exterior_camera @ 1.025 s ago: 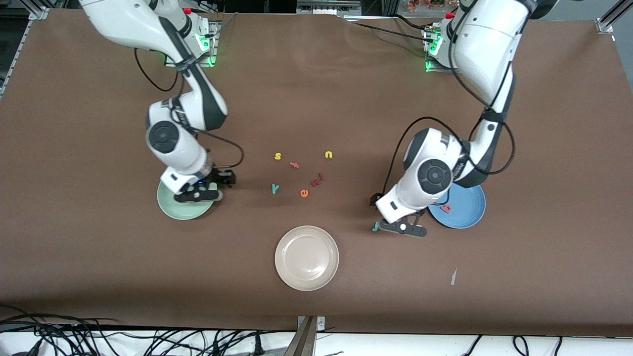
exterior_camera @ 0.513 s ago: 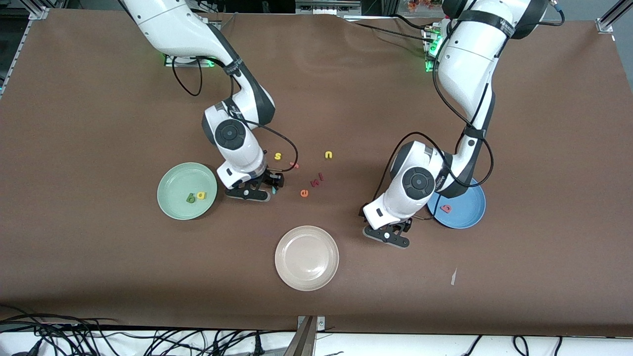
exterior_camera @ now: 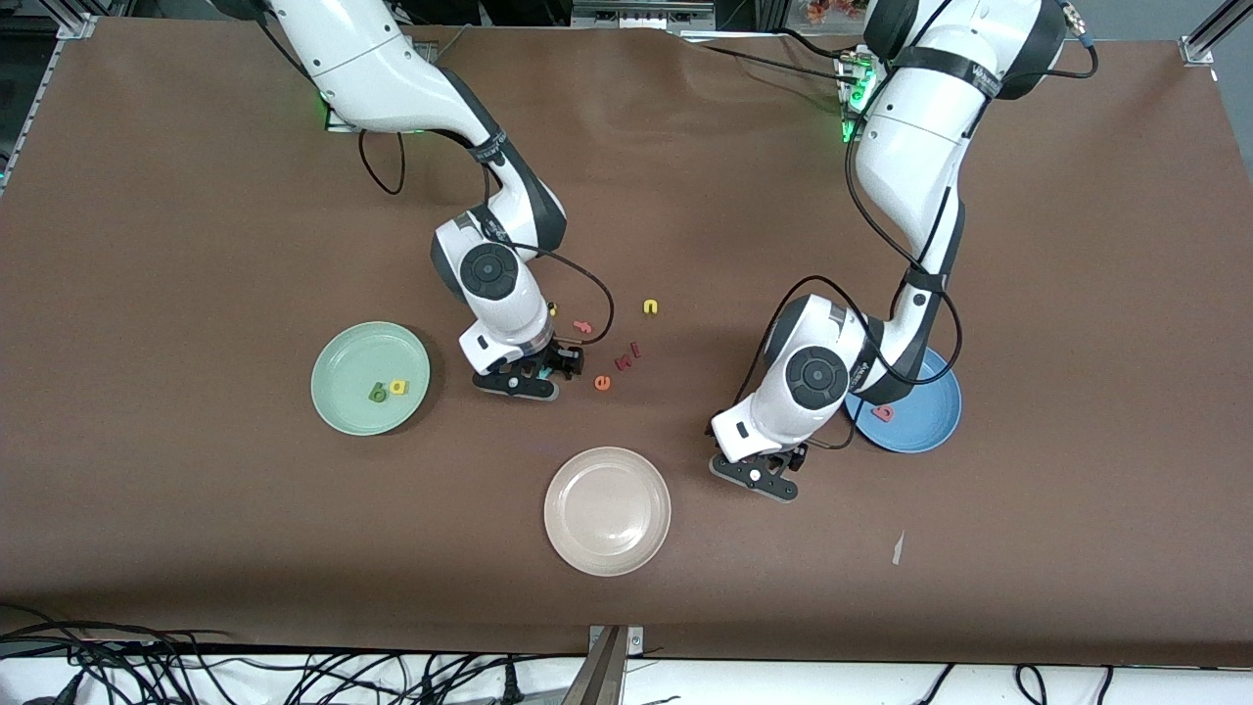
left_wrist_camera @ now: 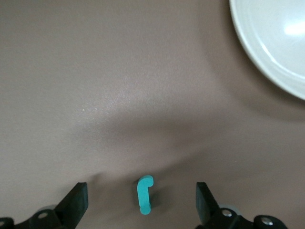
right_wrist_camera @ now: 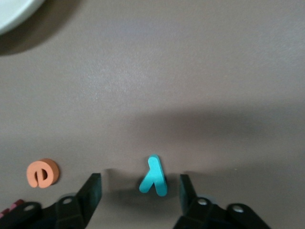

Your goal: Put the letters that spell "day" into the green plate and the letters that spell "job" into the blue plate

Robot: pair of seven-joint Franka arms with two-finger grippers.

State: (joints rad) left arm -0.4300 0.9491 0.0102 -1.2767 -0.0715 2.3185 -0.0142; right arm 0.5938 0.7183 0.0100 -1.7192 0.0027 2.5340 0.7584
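R gripper [right_wrist_camera: 140, 191] moved plate→"y" [right_wrist_camera: 153, 176] | L gripper [left_wrist_camera: 142, 202] now astride "j" [left_wrist_camera: 144, 194]

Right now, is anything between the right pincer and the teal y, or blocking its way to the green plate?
Nothing visible. The right pincer already straddles the teal y with open jaws; the orange e lies off to one side. Only bare table separates it from the green plate.
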